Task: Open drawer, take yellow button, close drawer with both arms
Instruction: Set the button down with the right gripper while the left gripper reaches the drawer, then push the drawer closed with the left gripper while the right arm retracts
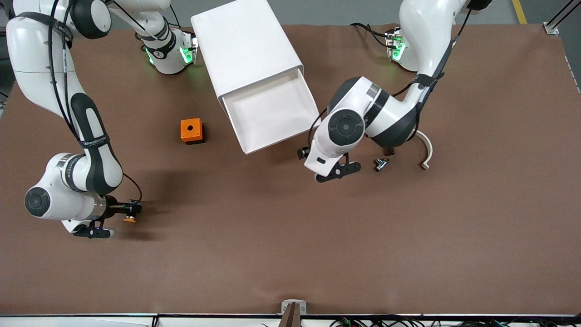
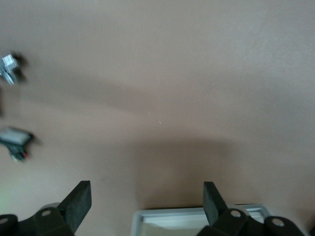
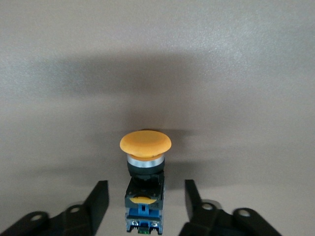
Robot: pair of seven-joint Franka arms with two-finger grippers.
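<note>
The button (image 3: 145, 147), with an orange cap and a black-and-blue body, lies on the brown table near the right arm's end (image 1: 130, 220). My right gripper (image 3: 145, 189) is low over it (image 1: 127, 210), open, with a finger on each side of the button's body and a gap to each. The drawer (image 1: 281, 138), the top tray of the white cabinet (image 1: 245, 45), is pulled out and looks empty. My left gripper (image 2: 147, 189) is open and empty just beyond the drawer's front corner (image 2: 197, 212), at the left arm's side (image 1: 305, 152).
An orange cube with a hole (image 1: 191, 131) stands beside the drawer toward the right arm's end. A small metal part (image 1: 381, 164) and a white curved piece (image 1: 426, 152) lie under the left arm. The left wrist view shows two small parts (image 2: 10, 69) (image 2: 17, 140).
</note>
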